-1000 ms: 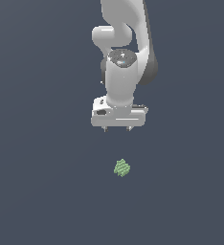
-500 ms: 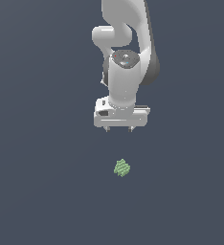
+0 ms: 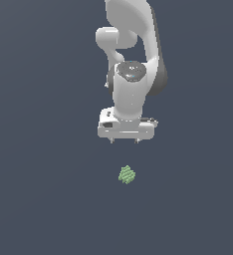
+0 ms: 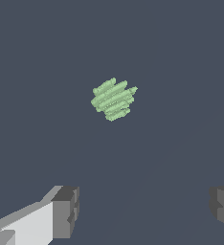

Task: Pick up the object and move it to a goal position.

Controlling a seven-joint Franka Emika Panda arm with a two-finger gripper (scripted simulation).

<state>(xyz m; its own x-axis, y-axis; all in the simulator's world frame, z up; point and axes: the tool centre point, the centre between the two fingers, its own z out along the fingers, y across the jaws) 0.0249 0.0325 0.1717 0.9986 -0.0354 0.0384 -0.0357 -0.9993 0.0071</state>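
The white arm [image 3: 133, 74] is hanging over a plain dark grey-blue floor [image 3: 39, 189], and its gripper [image 3: 124, 141] is pointing straight down. In the wrist view the two fingers are standing wide apart, one grey pad [image 4: 66, 210] at one side and the other at the far edge, so the gripper [image 4: 142, 210] is open and is holding nothing.

The object [image 3: 127, 175], a small pale-green bumpy blob, is lying on the floor below the gripper in the exterior view, apart from the fingertips. In the wrist view the object [image 4: 113, 99] is showing ridged green stripes and is sitting ahead of the gap between the fingers, not between them.

Around the object only the bare floor is showing. Nothing is standing between the fingers and the object.
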